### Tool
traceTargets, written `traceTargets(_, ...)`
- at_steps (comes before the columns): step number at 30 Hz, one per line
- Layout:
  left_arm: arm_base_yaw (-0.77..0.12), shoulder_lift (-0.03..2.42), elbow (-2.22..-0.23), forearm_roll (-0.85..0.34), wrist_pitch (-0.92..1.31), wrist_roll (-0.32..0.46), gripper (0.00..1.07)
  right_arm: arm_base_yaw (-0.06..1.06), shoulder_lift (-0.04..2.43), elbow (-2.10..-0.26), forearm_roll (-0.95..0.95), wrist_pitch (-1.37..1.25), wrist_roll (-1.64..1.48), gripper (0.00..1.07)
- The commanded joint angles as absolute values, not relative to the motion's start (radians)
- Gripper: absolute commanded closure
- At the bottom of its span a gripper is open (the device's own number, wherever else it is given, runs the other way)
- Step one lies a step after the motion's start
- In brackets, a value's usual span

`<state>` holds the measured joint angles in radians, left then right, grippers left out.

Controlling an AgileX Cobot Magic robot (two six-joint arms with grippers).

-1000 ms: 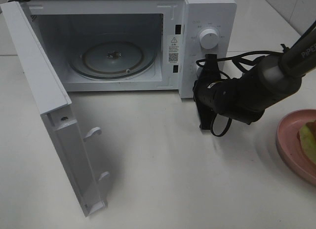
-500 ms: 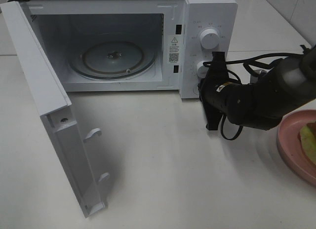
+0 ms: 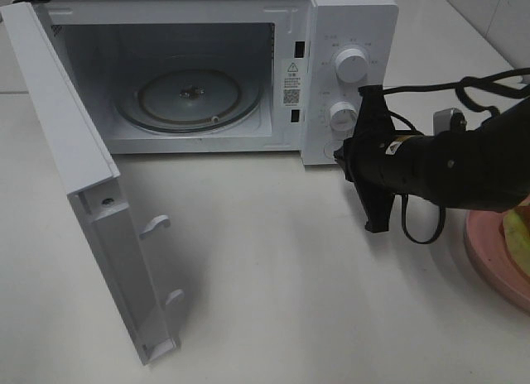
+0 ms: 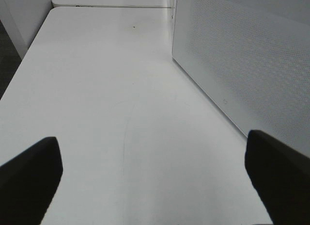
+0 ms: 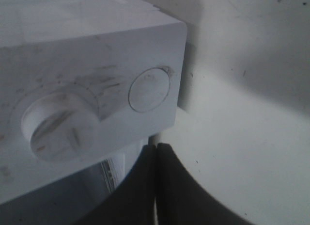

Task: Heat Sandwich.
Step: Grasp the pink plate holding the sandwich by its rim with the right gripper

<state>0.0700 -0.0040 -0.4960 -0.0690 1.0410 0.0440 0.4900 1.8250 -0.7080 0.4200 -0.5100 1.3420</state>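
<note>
- Sandwich [image 3: 517, 233]: only a pale yellow-green sliver shows at the right edge of the high view. It lies on the pink plate [image 3: 489, 250], well apart from the microwave [image 3: 348, 12].
- Vs a sec ago: the R arm's dark bulk has slid right and now covers more of the plate, so you see less of the sandwich than before.
- R gripper [image 3: 341, 155]: fingers pressed together w/ nothing between them; the R wrist view shows them [image 5: 145, 186] as one dark wedge.
- Its tip sits close in front of the control panel's lower end, by the round button [image 5: 149, 89]. You can't tell whether it touches.
- Vs a sec ago: the lower dial [image 3: 343, 115] was hidden behind the gripper and is now in plain sight, under the upper dial [image 3: 350, 65].
- Microwave door [image 3: 83, 169] stands swung wide open on the left, same as before. The glass turntable [image 3: 190, 98] is bare.
- L gripper [image 4: 155, 186]: fingers [image 4: 29, 179] spread wide, gripping nothing. It's low over the white table [image 4: 111, 89], beside a white perforated panel [image 4: 242, 55].
- L gripper isn't visible in the high view.
</note>
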Motion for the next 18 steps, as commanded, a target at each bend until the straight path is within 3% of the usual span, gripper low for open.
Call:
traceTargets(1, 0.068, -0.03, -0.493, -0.079, 1.036, 0.044, 0.1, 0.487, 1.791, -0.703, 0.396, -0.446, 1.285, 1.07)
traceTargets(10, 0.068, -0.03, -0.493, -0.079, 1.036, 0.044, 0.1, 0.487, 1.655, -0.703, 0.269, -0.15, 0.809, 1.07)
traceTargets(18, 0.068, -0.03, -0.493, -0.079, 1.036, 0.044, 0.1, 0.487, 1.586, -0.703, 0.268, 0.012, 0.45, 1.05)
